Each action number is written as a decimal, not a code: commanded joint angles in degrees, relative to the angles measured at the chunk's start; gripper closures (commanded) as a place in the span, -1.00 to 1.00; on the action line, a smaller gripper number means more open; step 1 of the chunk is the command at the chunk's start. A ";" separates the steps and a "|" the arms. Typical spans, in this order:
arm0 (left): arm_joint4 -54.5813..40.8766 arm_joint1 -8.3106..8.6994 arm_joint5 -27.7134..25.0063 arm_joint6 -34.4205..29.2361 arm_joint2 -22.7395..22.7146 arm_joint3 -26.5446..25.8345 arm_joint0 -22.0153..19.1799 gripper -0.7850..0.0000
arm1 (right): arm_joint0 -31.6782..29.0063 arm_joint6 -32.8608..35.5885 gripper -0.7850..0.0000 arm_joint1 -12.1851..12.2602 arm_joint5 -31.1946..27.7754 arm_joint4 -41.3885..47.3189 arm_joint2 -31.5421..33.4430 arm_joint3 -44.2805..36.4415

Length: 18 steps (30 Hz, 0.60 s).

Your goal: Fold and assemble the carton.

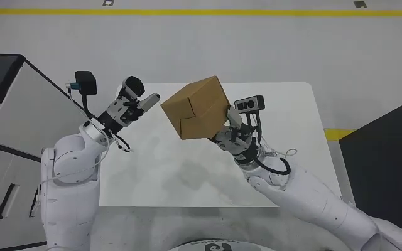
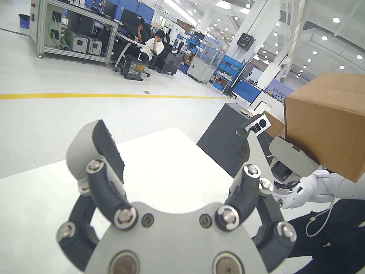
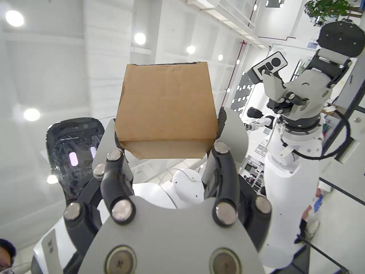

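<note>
A white rectangular desk (image 1: 188, 182) stands on a pale grey floor (image 1: 352, 56) crossed by a yellow painted line (image 1: 201, 12). Just off the desk's corner — a black boxy cabinet (image 2: 219, 141); well beyond the line, a metal-framed equipment rack (image 2: 71, 29).

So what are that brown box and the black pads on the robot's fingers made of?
The box looks like matte brown corrugated cardboard: its cut edge seems fluted in the right wrist view. The pads look like black rubber, judging by their rough ribbed surface, though textured plastic is possible.
</note>
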 commanded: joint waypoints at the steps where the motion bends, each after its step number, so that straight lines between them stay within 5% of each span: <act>1: 0.00 0.00 0.00 0.00 0.00 0.00 0.00 -1.00 | -0.33 1.12 1.00 -0.31 -0.33 1.43 0.53 0.40; 8: 0.00 0.00 0.00 0.00 0.00 0.00 0.00 -1.00 | -1.58 9.56 1.00 -1.78 0.57 11.57 1.12 -0.89; 18: 0.00 0.00 0.00 0.00 0.00 0.00 0.00 -1.00 | -3.25 10.28 1.00 -2.38 2.91 16.78 1.51 -3.51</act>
